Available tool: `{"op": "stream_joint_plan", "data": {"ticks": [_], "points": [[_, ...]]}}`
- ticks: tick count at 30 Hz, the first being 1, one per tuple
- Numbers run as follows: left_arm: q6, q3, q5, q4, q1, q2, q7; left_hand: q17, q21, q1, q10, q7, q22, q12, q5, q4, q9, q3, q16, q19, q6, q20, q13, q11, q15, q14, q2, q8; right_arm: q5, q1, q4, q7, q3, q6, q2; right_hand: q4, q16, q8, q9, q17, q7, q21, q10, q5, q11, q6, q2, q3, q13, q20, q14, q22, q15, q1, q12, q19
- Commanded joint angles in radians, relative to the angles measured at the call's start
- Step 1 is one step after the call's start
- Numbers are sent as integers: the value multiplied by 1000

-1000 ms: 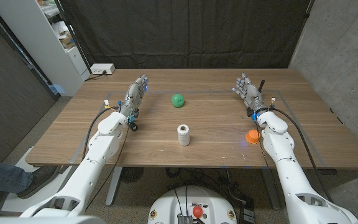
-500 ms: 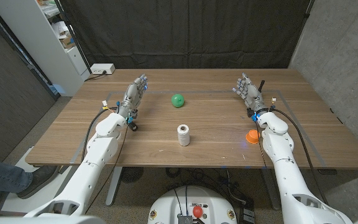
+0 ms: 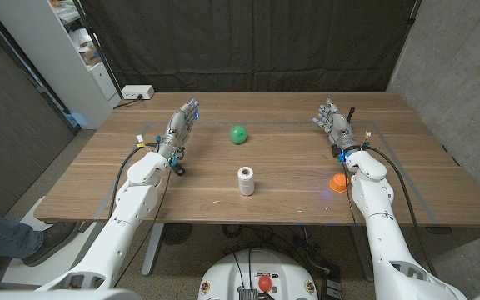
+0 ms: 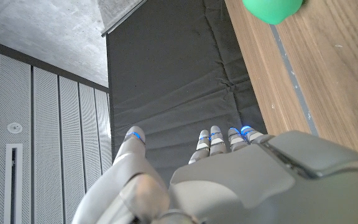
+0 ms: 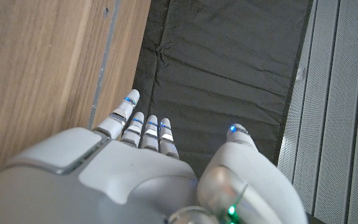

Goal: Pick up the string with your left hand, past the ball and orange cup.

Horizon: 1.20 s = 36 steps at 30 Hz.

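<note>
Left robot hand (image 3: 182, 125) released, empty | right robot hand (image 3: 332, 121) released | string spool (image 3: 246, 180) upright, axis vertical

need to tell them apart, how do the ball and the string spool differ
The ball is green and round; the spool is white, an upright cylinder. The ball lies farther back on the table, the spool nearer the front edge. Both are small, stand free and are untouched by either hand.

Big brown wooden table (image 3: 223, 208) in the middle. Behind it, a black curtain (image 3: 248, 46) hanging across the back. Grey wall (image 3: 452, 58) on one side. White shelf (image 3: 77, 50) on the other side. White power strip (image 3: 137, 92) at the table's back corner.
</note>
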Motion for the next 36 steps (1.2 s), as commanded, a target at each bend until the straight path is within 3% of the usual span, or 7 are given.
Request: {"op": "stream_joint_plan", "data": {"ticks": [1, 15, 26, 36], "points": [[-19, 11, 5, -19, 9, 4, -13, 5, -1, 13, 3, 8, 3, 5, -4, -1, 4, 10, 3, -5, 5, 9, 2, 5, 6, -3, 4, 6, 23, 1, 1, 16, 22, -3, 15, -3, 0, -2, 5, 0, -2, -1, 11, 5, 2, 9, 5, 1, 5, -3, 5, 2, 2, 11, -1, 10], [-65, 18, -25, -56, 42, 11, -52, 5, -1, 18, 5, 9, 3, 5, -7, -1, 4, 10, 3, -6, 8, 11, 2, 6, 8, -1, 5, 7, 10, -4, -25, 14, 23, -10, 12, -4, 0, -3, 5, -3, -3, -7, 13, 6, 3, 10, 6, 0, 5, -3, 4, 2, 2, 12, -2, 12], [-80, 19, -9, -99, 76, 28, -28, 5, 0, 22, 7, 8, 3, 6, -10, -1, 4, 11, 3, -6, 9, 16, 2, 6, 10, 3, 7, 6, 9, -1, -22, 19, 23, -10, 11, -4, 0, -4, 5, -5, -3, -12, 13, 7, 5, 10, 8, 0, 5, -3, 5, 2, 3, 12, -2, 14], [-105, 23, -23, -97, 89, 31, -35, 5, 0, 24, 8, 8, 4, 6, -12, -1, 4, 11, 4, -7, 10, 19, 2, 7, 14, 6, 7, 6, 26, 3, -9, 30, 32, -14, 11, -5, 0, -4, 5, -6, -2, -16, 13, 8, 4, 11, 8, -1, 5, -2, 5, 2, 4, 12, -3, 16]]}}
